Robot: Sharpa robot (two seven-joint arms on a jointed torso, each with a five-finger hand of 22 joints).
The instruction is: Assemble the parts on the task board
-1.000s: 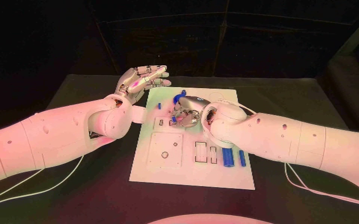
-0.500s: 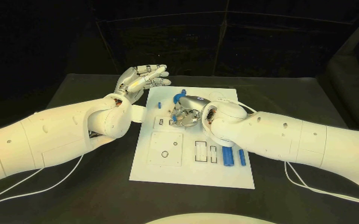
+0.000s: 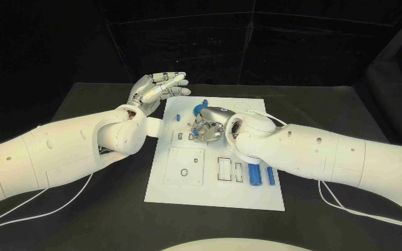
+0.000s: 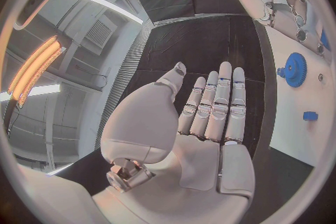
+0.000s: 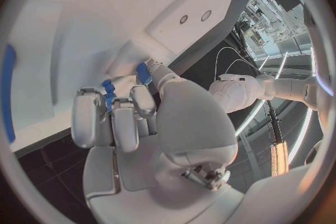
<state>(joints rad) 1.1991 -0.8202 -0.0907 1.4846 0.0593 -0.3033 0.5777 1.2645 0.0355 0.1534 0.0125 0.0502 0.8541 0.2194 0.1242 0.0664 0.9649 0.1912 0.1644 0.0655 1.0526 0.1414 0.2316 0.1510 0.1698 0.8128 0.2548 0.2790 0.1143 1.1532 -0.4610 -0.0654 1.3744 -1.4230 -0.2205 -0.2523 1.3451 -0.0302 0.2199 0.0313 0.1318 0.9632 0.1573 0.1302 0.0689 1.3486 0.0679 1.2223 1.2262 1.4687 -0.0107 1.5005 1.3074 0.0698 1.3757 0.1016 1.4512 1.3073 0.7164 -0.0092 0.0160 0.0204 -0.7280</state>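
Task board: we see a white plate (image 3: 216, 193) lying in the middle of the black table (image 3: 335, 111), with cut-out slots and holes across it.
Right hand: our right hand (image 3: 210, 128) rests low on the board's middle, fingers curled around a small blue part (image 5: 108, 91) (the wrist view shows it pinched between the fingers, close above the white surface).
Left hand: our left hand (image 3: 157, 91) hovers raised at the board's far left edge, fingers straight and together, holding nothing.
Other parts: a blue gear (image 4: 294, 69) sits at the board's far end, just beyond the right hand; a small blue block (image 4: 310, 116) lies near it; two blue bars (image 3: 261, 175) lie at the near right, beside empty slots.
Risk, misalignment: the curled fingers hide the part from above, so we judge it could meet its slot tilted and jam.
Risk, slipping: the pinch looks shallow; pressing down could twist the part free.
Risk, knocking: the gear is close enough that a lifting hand might nudge it.
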